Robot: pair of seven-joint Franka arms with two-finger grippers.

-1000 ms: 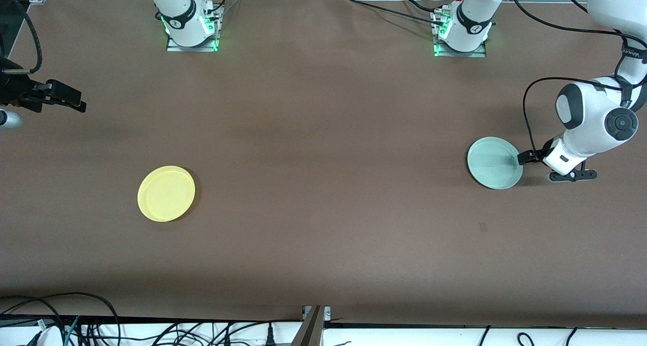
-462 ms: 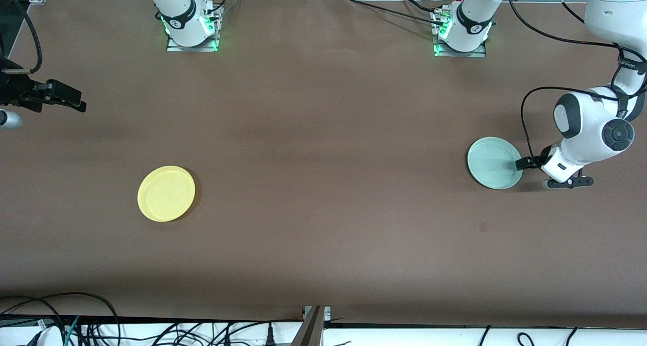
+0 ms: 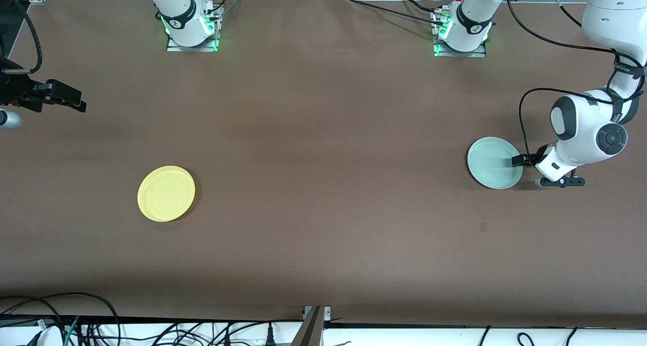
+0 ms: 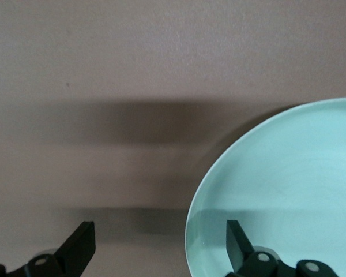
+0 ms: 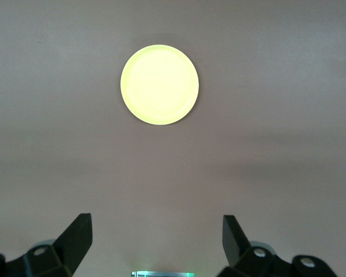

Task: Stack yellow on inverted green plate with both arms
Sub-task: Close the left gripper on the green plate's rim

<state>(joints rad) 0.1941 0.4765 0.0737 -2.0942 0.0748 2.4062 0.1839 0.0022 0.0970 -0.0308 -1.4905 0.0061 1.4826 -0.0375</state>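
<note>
The yellow plate (image 3: 166,193) (image 5: 160,84) lies flat toward the right arm's end of the table. The pale green plate (image 3: 495,163) (image 4: 288,190) lies toward the left arm's end, and its hollow side appears to face up. My left gripper (image 3: 527,171) (image 4: 160,231) hangs low and open at that plate's edge. One finger (image 4: 235,236) is over the plate's rim and the other over bare table, neither gripping it. My right gripper (image 3: 73,99) (image 5: 157,225) waits open and high near the table's end, holding nothing.
Both arm bases (image 3: 192,30) (image 3: 460,32) with green lights stand along the table's edge farthest from the front camera. Cables (image 3: 76,320) hang below the nearest edge. A small dark mark (image 3: 482,227) is on the brown table top, nearer the front camera than the green plate.
My left arm has lowered and shifted slightly, carrying its open gripper a little farther over the green plate's rim. The right arm and both plates have not moved.
</note>
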